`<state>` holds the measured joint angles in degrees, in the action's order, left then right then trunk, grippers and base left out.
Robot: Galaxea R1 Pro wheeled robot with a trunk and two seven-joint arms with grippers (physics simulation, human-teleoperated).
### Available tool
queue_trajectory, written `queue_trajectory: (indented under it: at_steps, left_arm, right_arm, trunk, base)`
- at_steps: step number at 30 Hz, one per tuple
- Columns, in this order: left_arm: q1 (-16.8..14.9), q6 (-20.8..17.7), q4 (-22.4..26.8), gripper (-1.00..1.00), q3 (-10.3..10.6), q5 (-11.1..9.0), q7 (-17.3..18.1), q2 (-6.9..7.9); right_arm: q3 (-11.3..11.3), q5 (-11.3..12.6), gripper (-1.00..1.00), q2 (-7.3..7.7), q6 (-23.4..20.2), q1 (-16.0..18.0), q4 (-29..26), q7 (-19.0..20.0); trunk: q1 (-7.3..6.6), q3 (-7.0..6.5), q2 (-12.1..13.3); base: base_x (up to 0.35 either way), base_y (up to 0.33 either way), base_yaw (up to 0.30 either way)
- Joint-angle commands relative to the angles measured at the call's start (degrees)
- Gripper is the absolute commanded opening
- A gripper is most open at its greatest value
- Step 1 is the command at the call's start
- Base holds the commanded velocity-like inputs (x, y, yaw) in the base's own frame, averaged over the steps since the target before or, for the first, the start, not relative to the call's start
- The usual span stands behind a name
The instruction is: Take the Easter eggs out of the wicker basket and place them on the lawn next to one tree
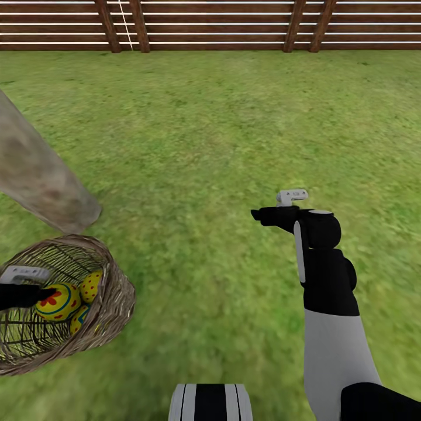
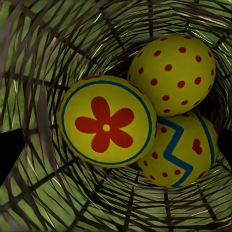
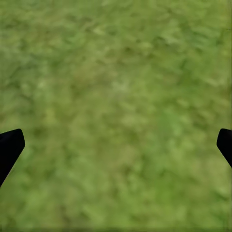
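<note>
So the wicker basket [image 1: 108,304] sat on the lawn [image 1: 234,134] right beside the foot of the tree [image 1: 41,175], the thick grey-brown trunk rising just behind it. All three Easter eggs [image 2: 145,121] were in the basket, bunched up and touching each other at the bottom. From the left wrist view you could tell them apart: one with a red flower inside a blue ring [image 2: 106,121], one covered in red dots [image 2: 173,73], and one with a blue zigzag and a heart [image 2: 181,150].

The left claw [image 1: 44,290] was poked in over the basket's rim, hanging just above the flower egg, fingers spread wide with the eggs between them and nothing gripped.

The right claw [image 1: 258,214] was well away from the basket, held out over bare grass, and its fingertips [image 3: 9,145] sat far apart at the edges of the right wrist view, so wide too and empty.

Far behind the basket, the brown slatted fence [image 1: 210,23] closed off the grass.
</note>
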<state>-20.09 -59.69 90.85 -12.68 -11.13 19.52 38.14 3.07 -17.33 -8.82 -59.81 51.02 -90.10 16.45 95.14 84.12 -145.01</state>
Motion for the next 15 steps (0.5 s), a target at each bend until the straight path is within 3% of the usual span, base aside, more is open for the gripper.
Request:
queue_trajectory:
  at_steps: [1,15]
  left_arm:
    - [-0.04,-0.31,0.02,1.00,-0.06,-0.10,-0.15,0.01]
    - [-0.04,-0.31,0.02,1.00,-0.07,-0.11,-0.88,-0.08]
  right_arm:
    - [0.10,-0.60,1.00,-0.07,-0.19,0.09,-0.06,0.60]
    - [0.10,-0.60,1.00,-0.14,-0.19,0.29,-0.07,0.60]
  trunk:
    - [-0.01,0.04,-0.02]
    - [0.02,0.26,-0.03]
  base:
    - [0.000,0.000,0.000]
    - [0.000,0.000,0.000]
